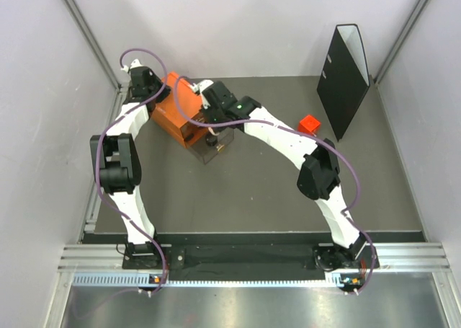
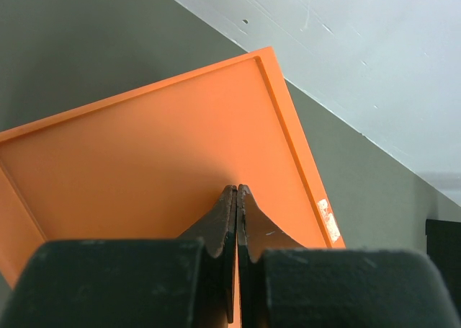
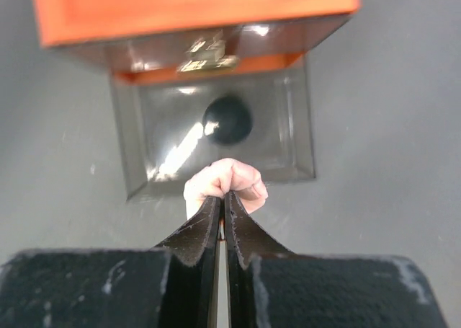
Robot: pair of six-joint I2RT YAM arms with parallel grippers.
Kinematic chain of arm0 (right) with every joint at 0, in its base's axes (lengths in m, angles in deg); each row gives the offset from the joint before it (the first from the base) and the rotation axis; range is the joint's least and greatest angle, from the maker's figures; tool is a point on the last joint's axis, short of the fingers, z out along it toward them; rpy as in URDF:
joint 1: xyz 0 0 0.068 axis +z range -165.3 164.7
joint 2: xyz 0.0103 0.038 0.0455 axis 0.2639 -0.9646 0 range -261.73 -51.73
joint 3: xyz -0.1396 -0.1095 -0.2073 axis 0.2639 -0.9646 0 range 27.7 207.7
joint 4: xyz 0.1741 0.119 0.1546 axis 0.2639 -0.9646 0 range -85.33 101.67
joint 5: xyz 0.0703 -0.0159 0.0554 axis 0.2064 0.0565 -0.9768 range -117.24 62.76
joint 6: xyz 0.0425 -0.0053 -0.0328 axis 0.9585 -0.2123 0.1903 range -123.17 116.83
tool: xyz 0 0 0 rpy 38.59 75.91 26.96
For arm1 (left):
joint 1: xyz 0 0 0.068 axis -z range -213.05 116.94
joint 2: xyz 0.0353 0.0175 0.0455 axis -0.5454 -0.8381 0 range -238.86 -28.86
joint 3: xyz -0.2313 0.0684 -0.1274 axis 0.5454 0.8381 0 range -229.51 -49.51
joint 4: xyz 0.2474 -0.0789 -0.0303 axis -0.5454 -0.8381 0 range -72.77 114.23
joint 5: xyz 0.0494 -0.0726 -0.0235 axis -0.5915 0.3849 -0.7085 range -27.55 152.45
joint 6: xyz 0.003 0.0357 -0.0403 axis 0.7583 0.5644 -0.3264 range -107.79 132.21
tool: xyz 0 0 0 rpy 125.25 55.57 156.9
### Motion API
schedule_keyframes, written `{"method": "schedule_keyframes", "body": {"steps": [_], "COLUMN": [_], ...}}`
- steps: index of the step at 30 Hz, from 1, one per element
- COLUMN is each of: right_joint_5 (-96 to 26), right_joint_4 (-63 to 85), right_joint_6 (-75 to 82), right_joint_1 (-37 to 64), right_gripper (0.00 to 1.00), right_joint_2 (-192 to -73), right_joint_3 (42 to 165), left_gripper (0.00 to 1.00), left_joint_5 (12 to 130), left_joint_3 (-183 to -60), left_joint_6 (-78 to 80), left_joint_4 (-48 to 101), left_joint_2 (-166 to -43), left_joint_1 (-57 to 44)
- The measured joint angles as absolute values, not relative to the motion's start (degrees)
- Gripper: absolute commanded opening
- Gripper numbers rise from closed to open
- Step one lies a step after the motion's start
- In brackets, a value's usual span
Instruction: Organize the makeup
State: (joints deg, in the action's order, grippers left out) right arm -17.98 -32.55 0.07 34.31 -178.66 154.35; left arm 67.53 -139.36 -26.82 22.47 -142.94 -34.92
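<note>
My right gripper is shut on a soft pink disc, pinched and folded between the fingertips. It hangs over the near rim of a clear drawer pulled out of the orange drawer box. A small black disc lies inside the drawer. In the top view the right gripper is over the drawer. My left gripper is shut and empty, with its tips on or just above the top of the orange box. In the top view the left gripper is at the box's far left. No other makeup shows.
A small red cube sits on the dark table right of the box. A black upright file holder stands at the back right. Grey walls close in the left, back and right sides.
</note>
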Motion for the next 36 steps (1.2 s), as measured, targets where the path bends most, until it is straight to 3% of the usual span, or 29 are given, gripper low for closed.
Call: {"method": "schedule_keyframes", "body": {"steps": [4,5,6,9,10,22,36], "right_joint_5": [-22.03,-22.99,-23.82,-26.99,-27.78,-31.69,-33.31], "right_joint_4": [-30.24,-29.84,-29.67,-29.63,-29.63,-25.34,-24.38], "right_joint_6": [2.37,2.94,3.24,4.51,4.8,6.81,5.15], "right_joint_1": [30.98,30.41,29.93,29.04,29.06,29.1,24.93], "right_gripper": [0.11,0.17,0.33,0.58,0.61,0.63,0.67], "right_joint_2": [-181.07,-181.83,-182.47,-184.63,-185.07,-183.8,-168.72], "right_joint_3": [154.98,154.98,154.98,154.98,154.98,152.49,134.07], "left_gripper": [0.0,0.0,0.0,0.0,0.0,0.0,0.0], "left_joint_5": [67.58,67.58,67.58,67.6,67.6,67.6,67.75], "left_joint_3": [-139.49,-139.49,-139.51,-139.51,-139.51,-140.71,-141.34], "left_joint_6": [-26.8,-26.8,-26.8,-26.84,-26.86,-26.8,-26.8], "left_joint_4": [22.3,22.3,22.27,22.27,22.27,21.25,20.92], "left_joint_2": [-143.01,-143.01,-143.01,-143.01,-143.01,-143.53,-143.9], "left_joint_1": [-34.95,-34.95,-34.95,-34.95,-34.95,-34.95,-34.95]}}
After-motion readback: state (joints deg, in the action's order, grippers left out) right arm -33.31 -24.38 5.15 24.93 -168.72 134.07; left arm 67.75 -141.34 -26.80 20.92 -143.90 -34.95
